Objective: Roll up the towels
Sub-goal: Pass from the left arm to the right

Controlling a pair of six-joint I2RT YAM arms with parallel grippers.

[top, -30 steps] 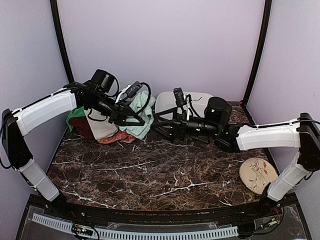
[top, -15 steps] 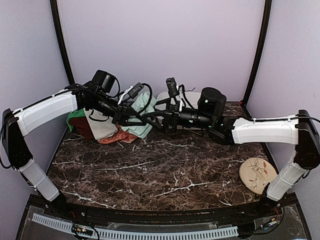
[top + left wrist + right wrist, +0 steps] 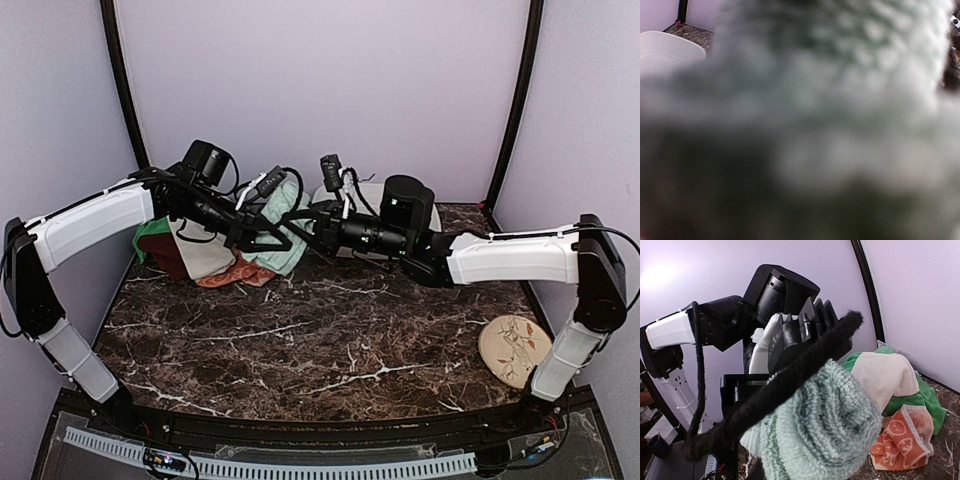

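The pale sage-green towel [image 3: 288,254] hangs off the table at the back left, with my left gripper [image 3: 268,238] shut on it. Its blurred loops [image 3: 840,125] fill the left wrist view and hide those fingers. My right gripper [image 3: 308,225] reaches in from the right. Its jaws are drawn together on the same towel, which sits bunched [image 3: 825,425] right before the right wrist camera and covers the fingers. Behind lie the cream towel [image 3: 205,258], the bright green one [image 3: 152,235] and the orange patterned one [image 3: 235,275], heaped together.
A white basin [image 3: 665,47] stands at the back, behind the right arm. A round floral plate [image 3: 515,350] lies near the front right. A black cable [image 3: 790,375] crosses close in front of the right wrist camera. The two arms meet head-on above the back of the dark marble table [image 3: 330,340].
The right arm has swung left up to the hanging sage towel, and its jaws have gone from wide open to closed on it. The left arm and its grip are unchanged.
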